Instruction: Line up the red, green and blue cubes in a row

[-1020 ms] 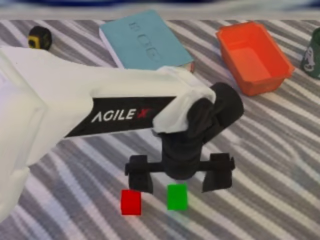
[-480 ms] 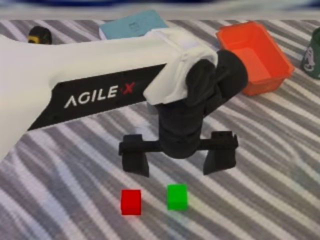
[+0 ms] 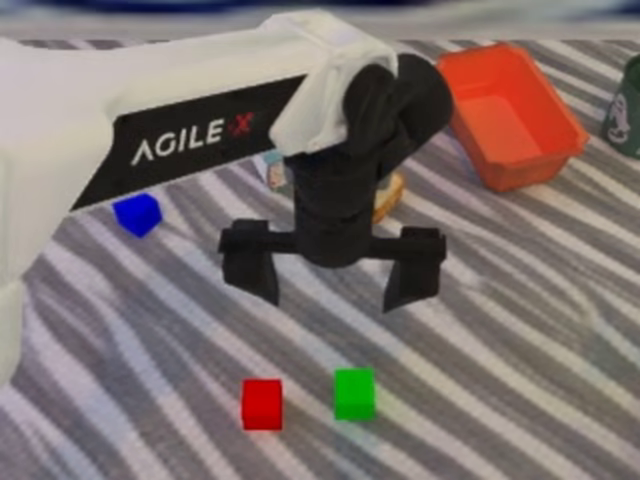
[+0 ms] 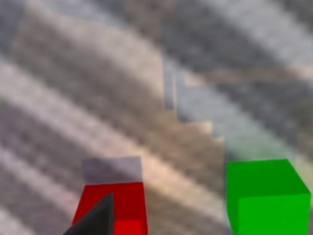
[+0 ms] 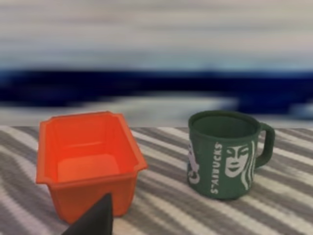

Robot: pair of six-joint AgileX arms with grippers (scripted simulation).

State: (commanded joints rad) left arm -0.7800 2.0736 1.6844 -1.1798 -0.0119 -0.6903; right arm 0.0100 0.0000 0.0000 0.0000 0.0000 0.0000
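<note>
The red cube (image 3: 262, 404) and the green cube (image 3: 354, 393) sit side by side near the table's front edge, a small gap between them. Farther back on the left the blue cube (image 3: 137, 214) lies alone, next to my left arm. My left gripper (image 3: 333, 290) hangs open and empty above the table, behind the red and green cubes. The left wrist view shows the red cube (image 4: 122, 205) behind one dark fingertip (image 4: 100, 218) and the green cube (image 4: 266, 196) beside it. The right arm is outside the top view; one of its fingertips (image 5: 95, 220) shows, with nothing held.
An orange-red bin (image 3: 556, 108) stands at the back right, with a green mug (image 3: 626, 105) beyond it at the right edge. The right wrist view faces the bin (image 5: 88, 152) and mug (image 5: 222, 154). A tan toast-like block (image 3: 391, 194) peeks from behind my left wrist.
My left gripper has risen and drawn back from the green cube, still open. The arm's swing has covered the teal book and uncovered the blue cube on the left.
</note>
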